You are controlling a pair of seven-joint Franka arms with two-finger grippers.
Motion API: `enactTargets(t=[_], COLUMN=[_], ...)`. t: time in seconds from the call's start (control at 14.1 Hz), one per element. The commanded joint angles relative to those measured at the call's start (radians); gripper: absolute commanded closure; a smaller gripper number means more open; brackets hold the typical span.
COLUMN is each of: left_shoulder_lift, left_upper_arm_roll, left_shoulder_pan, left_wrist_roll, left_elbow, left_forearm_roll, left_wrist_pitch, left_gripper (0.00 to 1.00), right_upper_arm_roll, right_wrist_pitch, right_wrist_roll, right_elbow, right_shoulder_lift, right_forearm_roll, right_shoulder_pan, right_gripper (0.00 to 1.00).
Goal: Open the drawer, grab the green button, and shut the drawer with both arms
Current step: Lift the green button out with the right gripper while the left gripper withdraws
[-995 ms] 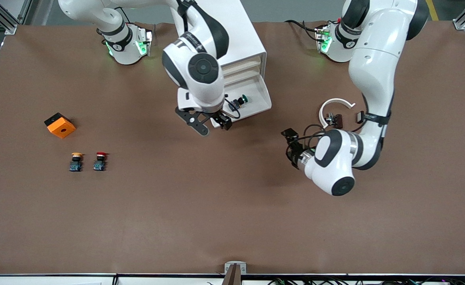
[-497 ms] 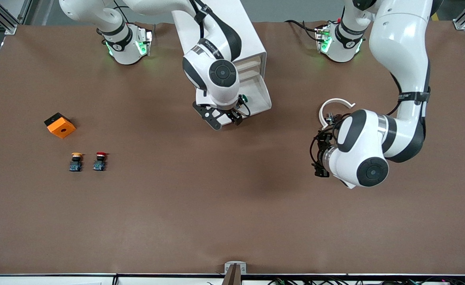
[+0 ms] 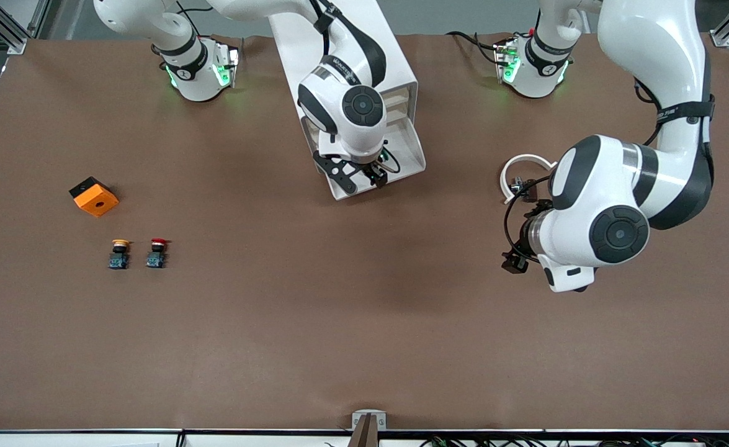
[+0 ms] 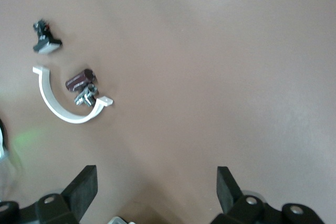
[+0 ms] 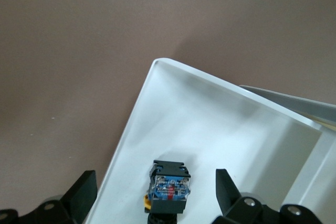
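The white cabinet (image 3: 395,68) stands between the arms' bases, with its lowest drawer (image 3: 410,148) pulled out toward the front camera. The button (image 5: 169,184) lies in the drawer (image 5: 210,124), showing its blue base and black body; its cap is hidden. My right gripper (image 3: 362,180) hangs open just above the drawer. In the right wrist view the gripper (image 5: 156,191) straddles the button without touching it. My left gripper (image 3: 513,261) is open over bare table toward the left arm's end. Nothing sits between its fingers (image 4: 84,184).
A white curved piece (image 3: 522,162) with small dark parts (image 3: 521,186) lies beside the left arm, also in the left wrist view (image 4: 63,108). Toward the right arm's end are an orange block (image 3: 93,197), a yellow-capped button (image 3: 119,253) and a red-capped button (image 3: 157,252).
The right gripper has moved from beside the drawer's corner to over the drawer, above the button. The left arm has swung away from the drawer toward its own end of the table.
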State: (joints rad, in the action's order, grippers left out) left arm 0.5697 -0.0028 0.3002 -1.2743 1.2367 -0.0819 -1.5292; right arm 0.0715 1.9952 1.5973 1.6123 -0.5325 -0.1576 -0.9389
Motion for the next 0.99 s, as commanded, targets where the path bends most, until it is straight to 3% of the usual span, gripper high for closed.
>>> enactTargets(t=[0.0, 0.43, 0.5, 0.64, 0.71, 0.92], left_shoulder_lift=[-0.024, -0.017, -0.017, -0.019, -0.019, -0.019], left_upper_arm_roll=[0.003, 0.001, 0.001, 0.0, -0.002, -0.002], left_shoulder_pan=[-0.013, -0.016, -0.015, -0.01, -0.01, -0.004], left_wrist_roll=[0.116, 0.286, 0.289, 0.291, 0.291, 0.291], left_elbow=[0.026, 0.032, 0.033, 0.033, 0.032, 0.032], left_forearm_roll=[0.019, 0.077, 0.079, 0.083, 0.083, 0.083], left_wrist_pitch=[0.009, 0.043, 0.043, 0.044, 0.044, 0.043], left_gripper=[0.0, 0.0, 0.0, 0.0, 0.0, 0.0], right_upper_arm_roll=[0.01, 0.01, 0.01, 0.01, 0.01, 0.011], right_wrist_pitch=[0.036, 0.067, 0.067, 0.063, 0.06, 0.06], right_wrist_roll=[0.009, -0.002, -0.007, -0.008, -0.008, -0.01], right_elbow=[0.009, 0.005, 0.0, -0.003, -0.005, -0.006], right_shoulder_lift=[-0.023, -0.061, -0.061, -0.06, -0.06, -0.058], right_forearm_roll=[-0.022, -0.022, -0.022, -0.022, -0.02, -0.02], right_shoulder_pan=[-0.027, -0.05, -0.052, -0.05, -0.052, -0.057], right_gripper=[0.0, 0.0, 0.13, 0.56, 0.68, 0.8])
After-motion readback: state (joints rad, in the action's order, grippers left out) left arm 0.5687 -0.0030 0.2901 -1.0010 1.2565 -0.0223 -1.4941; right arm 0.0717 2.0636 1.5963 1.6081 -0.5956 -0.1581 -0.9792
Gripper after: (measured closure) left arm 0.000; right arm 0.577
